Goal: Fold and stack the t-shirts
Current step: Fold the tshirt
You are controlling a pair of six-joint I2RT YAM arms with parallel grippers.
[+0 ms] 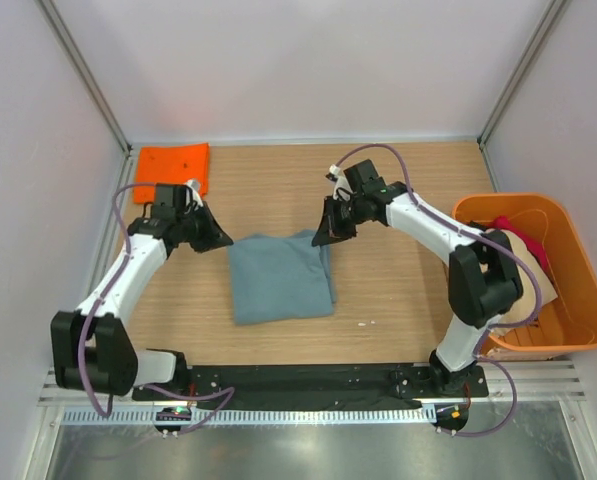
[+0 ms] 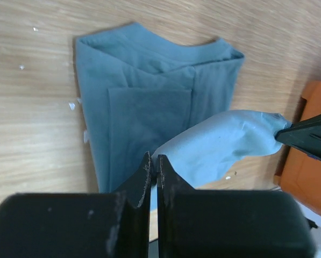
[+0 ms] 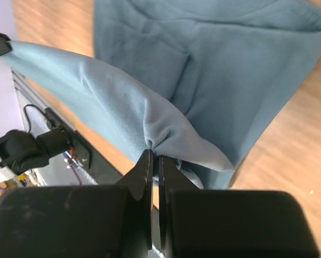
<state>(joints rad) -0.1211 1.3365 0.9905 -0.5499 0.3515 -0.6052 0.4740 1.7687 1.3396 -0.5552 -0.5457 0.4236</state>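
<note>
A dusty grey-blue t-shirt (image 1: 278,285) lies folded into a rough square in the middle of the table. My left gripper (image 1: 221,241) is shut on its far left corner, and my right gripper (image 1: 324,238) is shut on its far right corner. In the left wrist view the jaws (image 2: 154,164) pinch the cloth edge, and a paler lifted fold (image 2: 225,142) stretches across to the right gripper's fingertips (image 2: 302,135). In the right wrist view the jaws (image 3: 154,156) clamp a bunched fold of the t-shirt (image 3: 230,70). A bright orange t-shirt (image 1: 172,171) lies flat at the back left.
An orange plastic tub (image 1: 584,305) stands at the right edge of the table and holds a red shirt (image 1: 519,233) and a beige one (image 1: 534,280). Bare wooden table (image 1: 408,280) surrounds the grey-blue shirt. Grey walls close in the back and sides.
</note>
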